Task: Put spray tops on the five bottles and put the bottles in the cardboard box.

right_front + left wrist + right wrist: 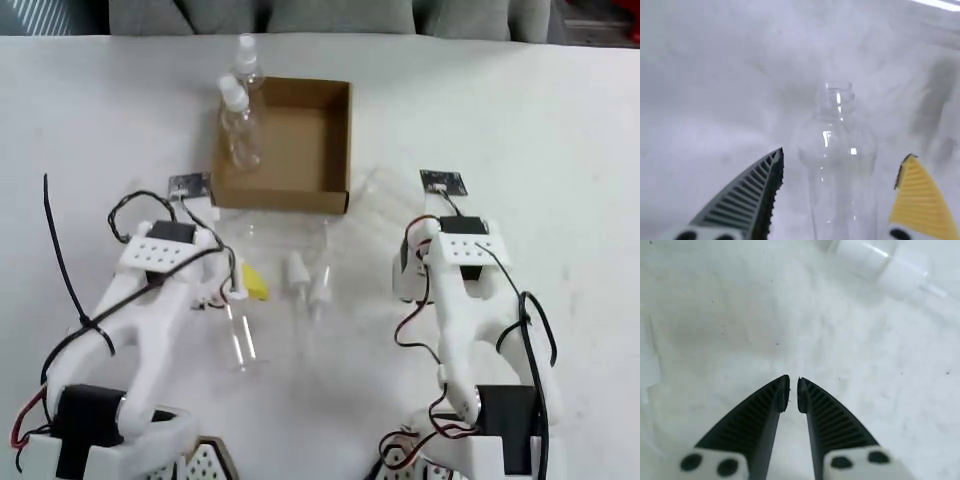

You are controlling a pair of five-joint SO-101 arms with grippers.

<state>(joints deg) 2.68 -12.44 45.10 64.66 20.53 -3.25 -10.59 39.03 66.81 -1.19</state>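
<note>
my left gripper (pixel 844 153) is spread wide, the grey finger (pixel 752 200) on one side and the yellow finger (pixel 920 200) on the other. an uncapped bottle (pixel 840 150) sits between them, its open neck pointing away from my wrist. i cannot tell whether either finger touches the clear plastic. from above, this bottle seems to lie on the white table (pixel 560 130), near and left of the middle, just near of the yellow finger.

my right gripper (pixel 793 388) is pinched almost together, only a thin slit between the black tips, and holds nothing. it hangs over bare table. one white spray top (pixel 880 262) lies well beyond its tips.

two loose spray tops (pixel 310 277) lie side by side on the table between my arms, right of the uncapped bottle. the cardboard box (pixel 335 150) sits open at the far middle of the table. one capped bottle (pixel 240 125) is inside it against the left wall. a second capped bottle (pixel 247 60) is also inside, in the box's far left corner.
</note>
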